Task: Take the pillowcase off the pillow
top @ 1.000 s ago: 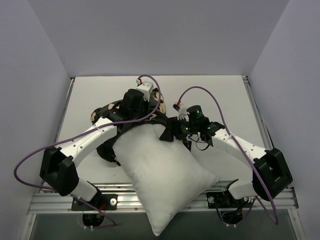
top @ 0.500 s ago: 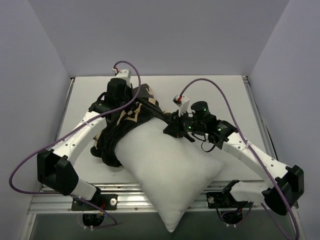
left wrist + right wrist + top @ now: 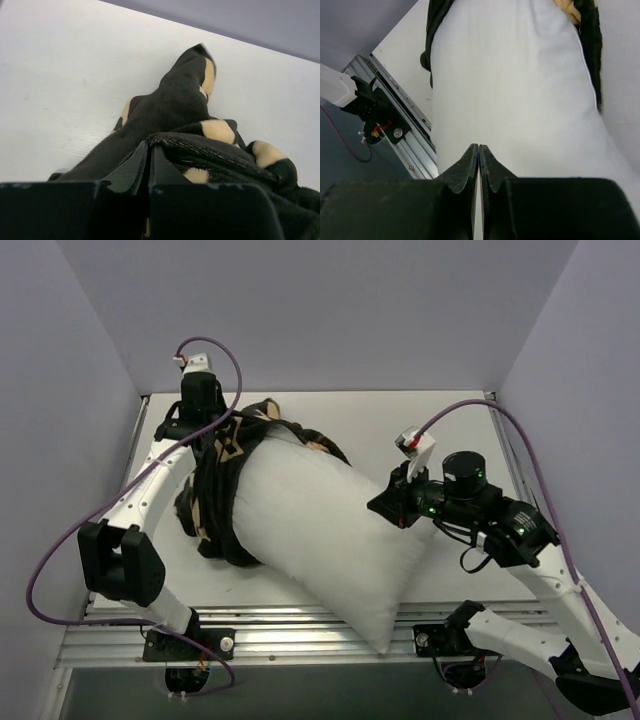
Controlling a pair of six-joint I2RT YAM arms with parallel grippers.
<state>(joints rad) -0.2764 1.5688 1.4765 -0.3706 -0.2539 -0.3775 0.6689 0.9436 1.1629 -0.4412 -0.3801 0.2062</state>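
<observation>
The white pillow (image 3: 320, 530) lies diagonally across the table, from the far left to the near edge. The black pillowcase (image 3: 212, 500) with tan motifs is bunched round its far left end. My left gripper (image 3: 212, 432) is shut on a hemmed edge of the pillowcase (image 3: 175, 105) at the far left; its jaws (image 3: 149, 146) pinch the black fabric. My right gripper (image 3: 383, 508) is shut on nothing, above the pillow's right side. In the right wrist view its closed tips (image 3: 478, 148) are empty in front of the pillow (image 3: 510, 85), with the pillowcase (image 3: 590, 35) at the far end.
The white table (image 3: 420, 430) is bare at the back and right. The pillow's near corner overhangs the metal rail (image 3: 250, 625) at the front edge, which also shows in the right wrist view (image 3: 395, 135). Purple-grey walls close in both sides and the back.
My left gripper has pulled the pillowcase back and to the left. My right gripper has moved to the right. More white pillow shows and it has swung round.
</observation>
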